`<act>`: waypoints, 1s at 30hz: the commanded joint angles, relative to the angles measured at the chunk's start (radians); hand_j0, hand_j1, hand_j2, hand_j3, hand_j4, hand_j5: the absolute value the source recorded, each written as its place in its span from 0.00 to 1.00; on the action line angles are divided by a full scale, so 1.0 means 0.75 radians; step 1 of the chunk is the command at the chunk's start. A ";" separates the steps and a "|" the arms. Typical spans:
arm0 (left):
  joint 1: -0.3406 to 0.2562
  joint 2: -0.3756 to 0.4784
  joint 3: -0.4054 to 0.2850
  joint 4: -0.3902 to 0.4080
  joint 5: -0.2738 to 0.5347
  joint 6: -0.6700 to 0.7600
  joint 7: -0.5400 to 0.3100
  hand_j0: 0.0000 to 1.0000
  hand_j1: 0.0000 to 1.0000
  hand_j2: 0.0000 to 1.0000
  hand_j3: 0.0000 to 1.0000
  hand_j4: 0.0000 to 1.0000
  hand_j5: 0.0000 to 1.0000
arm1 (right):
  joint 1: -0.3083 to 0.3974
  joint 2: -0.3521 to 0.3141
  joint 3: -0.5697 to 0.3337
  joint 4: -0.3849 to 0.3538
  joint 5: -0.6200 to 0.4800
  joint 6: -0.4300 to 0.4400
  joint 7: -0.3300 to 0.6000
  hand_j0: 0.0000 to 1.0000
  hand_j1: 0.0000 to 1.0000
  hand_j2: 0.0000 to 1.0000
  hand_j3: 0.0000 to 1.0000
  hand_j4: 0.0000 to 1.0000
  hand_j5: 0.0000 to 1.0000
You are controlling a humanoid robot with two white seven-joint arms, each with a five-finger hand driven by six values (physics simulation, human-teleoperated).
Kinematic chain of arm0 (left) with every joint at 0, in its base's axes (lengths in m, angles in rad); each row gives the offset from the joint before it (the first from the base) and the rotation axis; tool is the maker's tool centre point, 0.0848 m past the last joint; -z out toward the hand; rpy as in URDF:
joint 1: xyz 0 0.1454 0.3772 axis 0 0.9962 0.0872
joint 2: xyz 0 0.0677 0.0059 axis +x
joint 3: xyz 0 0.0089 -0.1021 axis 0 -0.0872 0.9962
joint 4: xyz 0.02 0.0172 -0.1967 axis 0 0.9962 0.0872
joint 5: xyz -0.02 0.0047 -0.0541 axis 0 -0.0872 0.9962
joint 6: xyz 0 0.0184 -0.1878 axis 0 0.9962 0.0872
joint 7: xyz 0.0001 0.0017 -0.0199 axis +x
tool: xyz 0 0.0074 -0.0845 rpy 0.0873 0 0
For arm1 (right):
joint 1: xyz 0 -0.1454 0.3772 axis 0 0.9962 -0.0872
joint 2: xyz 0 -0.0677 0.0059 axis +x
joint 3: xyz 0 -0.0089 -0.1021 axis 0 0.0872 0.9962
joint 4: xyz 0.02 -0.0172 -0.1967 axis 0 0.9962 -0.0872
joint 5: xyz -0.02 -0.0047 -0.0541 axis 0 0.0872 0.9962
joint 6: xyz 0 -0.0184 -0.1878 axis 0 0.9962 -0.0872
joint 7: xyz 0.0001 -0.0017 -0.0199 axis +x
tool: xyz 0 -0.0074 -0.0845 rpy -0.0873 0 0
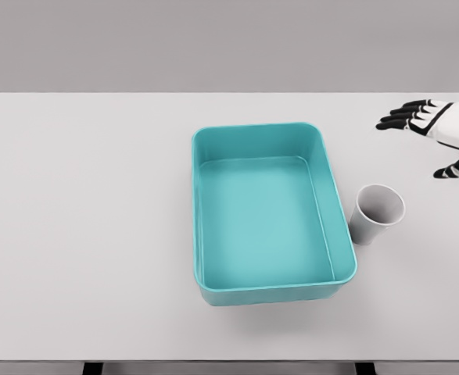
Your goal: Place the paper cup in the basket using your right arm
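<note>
Upright white paper cup (378, 212) on the pale grey table (80, 234), just beside the right wall of the empty teal rectangular plastic basket (270, 294). The right hand (436, 137), fingers spread and holding nothing, hovers near the cup, apparently positioned for a side grasp. Left arm unseen.

- Only the right hand (440, 133) shows, at the right edge of the view.
- Its back and palm section is a smooth white shell, glossy and rounded.
- The fingers (401, 117) are black, slim and jointed, with pale grey-white bands across the knuckles.
- The thumb (456, 168) is black too, with a small light patch near its tip.
- No cables or screws can be made out.
</note>
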 commanded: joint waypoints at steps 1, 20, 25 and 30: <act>0.002 0.000 0.000 0.000 0.000 0.000 0.000 1.00 1.00 1.00 1.00 1.00 1.00 | 0.000 0.010 -0.022 0.006 -0.003 0.004 0.012 1.00 1.00 1.00 1.00 1.00 1.00; 0.000 0.000 0.000 0.000 0.000 0.000 0.000 1.00 1.00 1.00 1.00 1.00 1.00 | 0.460 0.180 -0.186 0.215 -0.795 0.004 0.012 1.00 1.00 1.00 1.00 1.00 1.00; 0.002 0.000 0.000 0.000 0.000 0.000 0.000 1.00 1.00 1.00 1.00 1.00 1.00 | 0.460 0.325 -0.188 0.225 -0.997 0.125 0.012 1.00 1.00 1.00 1.00 1.00 1.00; 0.002 0.000 0.000 0.000 0.000 0.000 0.000 1.00 1.00 1.00 1.00 1.00 1.00 | 0.491 0.329 -0.186 0.237 -0.995 0.293 0.012 1.00 1.00 1.00 1.00 1.00 1.00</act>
